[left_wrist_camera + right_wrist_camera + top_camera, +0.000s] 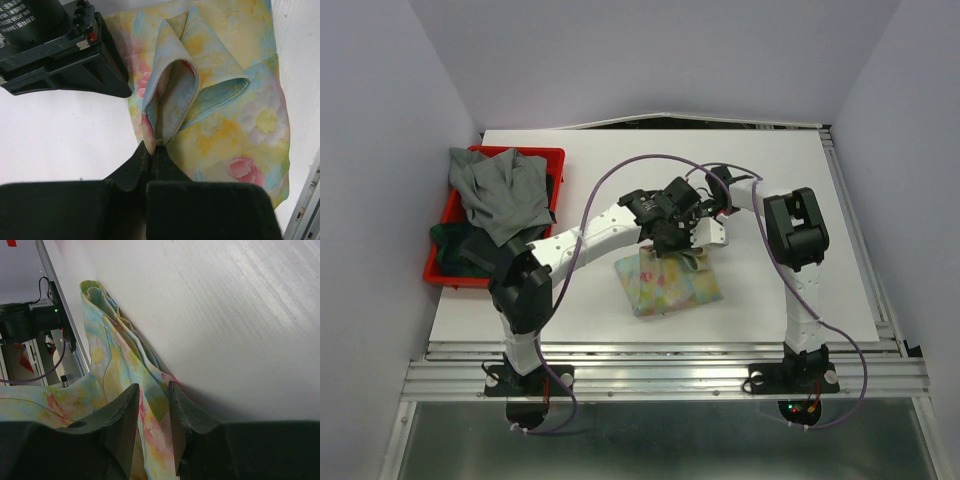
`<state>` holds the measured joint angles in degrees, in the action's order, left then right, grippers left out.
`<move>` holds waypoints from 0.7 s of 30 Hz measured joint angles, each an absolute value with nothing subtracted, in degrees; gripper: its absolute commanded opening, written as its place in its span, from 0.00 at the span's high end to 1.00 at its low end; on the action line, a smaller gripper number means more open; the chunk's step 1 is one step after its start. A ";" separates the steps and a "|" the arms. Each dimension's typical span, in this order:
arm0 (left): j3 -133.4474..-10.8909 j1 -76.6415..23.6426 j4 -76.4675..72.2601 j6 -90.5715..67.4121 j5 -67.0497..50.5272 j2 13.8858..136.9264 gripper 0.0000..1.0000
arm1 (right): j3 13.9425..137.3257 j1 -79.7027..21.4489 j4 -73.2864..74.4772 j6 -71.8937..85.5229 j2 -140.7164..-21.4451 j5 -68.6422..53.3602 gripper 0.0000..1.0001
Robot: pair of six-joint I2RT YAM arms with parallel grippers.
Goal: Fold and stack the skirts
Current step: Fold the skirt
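Two robot arms met over a pastel yellow-and-blue floral cloth skirt on the white tabletop. The skirt lay in a roughly square fold near the middle of the tabletop, toward the near edge and between the two arm bases.

The left end effector had its black fingers pressed together, pinching a raised loop of the skirt's cloth at the garment's far edge. From above, this end effector sat over the far side of the skirt.

Just to its right, the right end effector hung over the middle of the far edge. In its wrist view, the right end effector had closed partway on a bunched ridge of the same cloth, which filled the gap between its two fingers and ran away from them in a lifted fold above the tabletop.

At the far left, well apart from the skirt, a red plastic bin held a crumpled grey cloth garment. It was heaped over the rim on top of darker cloth garments.
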<state>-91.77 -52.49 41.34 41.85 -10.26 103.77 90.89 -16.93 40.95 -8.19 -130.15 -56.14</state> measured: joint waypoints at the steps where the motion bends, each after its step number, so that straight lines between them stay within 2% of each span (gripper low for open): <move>1: -91.66 -52.38 40.91 42.15 -10.24 103.77 1.00 | 90.89 -16.93 41.01 -8.19 -130.15 -56.14 0.64; 19: -84.58 -50.11 32.10 43.92 -9.74 105.65 1.00 | 90.91 -16.97 41.85 -8.16 -130.15 -56.10 0.64; 21: -83.55 -49.74 31.07 43.90 -9.37 106.06 0.95 | 90.91 -16.97 41.95 -8.16 -130.15 -56.10 0.64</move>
